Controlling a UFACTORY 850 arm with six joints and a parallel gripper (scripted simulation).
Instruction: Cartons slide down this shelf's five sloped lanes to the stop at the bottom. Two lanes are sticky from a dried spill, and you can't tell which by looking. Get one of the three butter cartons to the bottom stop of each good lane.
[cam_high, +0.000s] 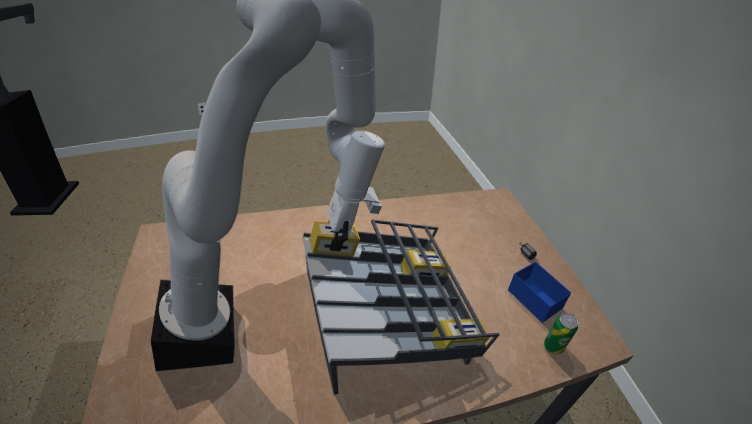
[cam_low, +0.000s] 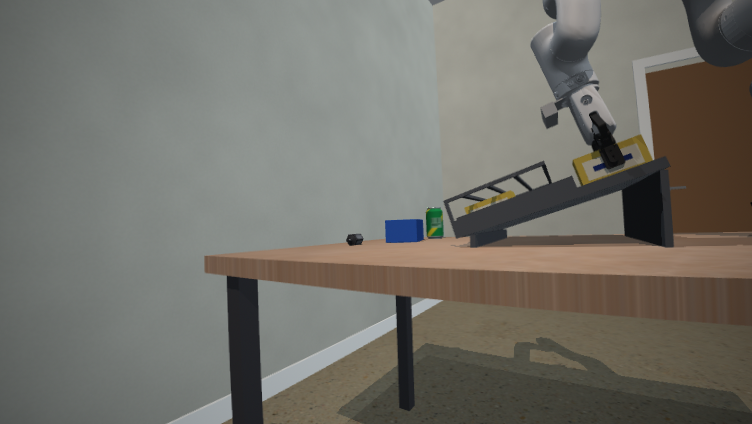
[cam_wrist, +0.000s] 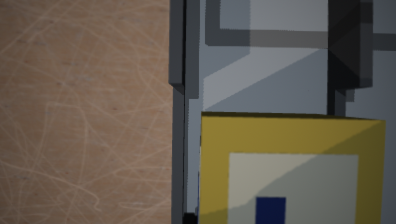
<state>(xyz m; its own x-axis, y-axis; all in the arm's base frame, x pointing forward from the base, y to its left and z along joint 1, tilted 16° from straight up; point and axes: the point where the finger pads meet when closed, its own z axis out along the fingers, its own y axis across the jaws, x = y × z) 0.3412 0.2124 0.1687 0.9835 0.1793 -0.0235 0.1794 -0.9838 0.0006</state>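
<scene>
The dark grey sloped shelf (cam_high: 389, 294) stands on the table with five lanes. My gripper (cam_high: 339, 238) is shut on a yellow butter carton (cam_high: 332, 236) at the top end of the far lane, resting on or just above the shelf; the carton also shows in the side view (cam_low: 610, 158) and fills the lower right of the wrist view (cam_wrist: 292, 167). A second butter carton (cam_high: 424, 262) sits at the bottom stop of the second lane under the grid. A third butter carton (cam_high: 459, 332) lies at the bottom stop of the nearest lane.
A grey bar grid (cam_high: 421, 273) covers the lower half of the shelf. A blue bin (cam_high: 538, 290), a green can (cam_high: 560, 332) and a small black object (cam_high: 527, 250) stand on the table to the right. My arm's base (cam_high: 193, 323) is to the left.
</scene>
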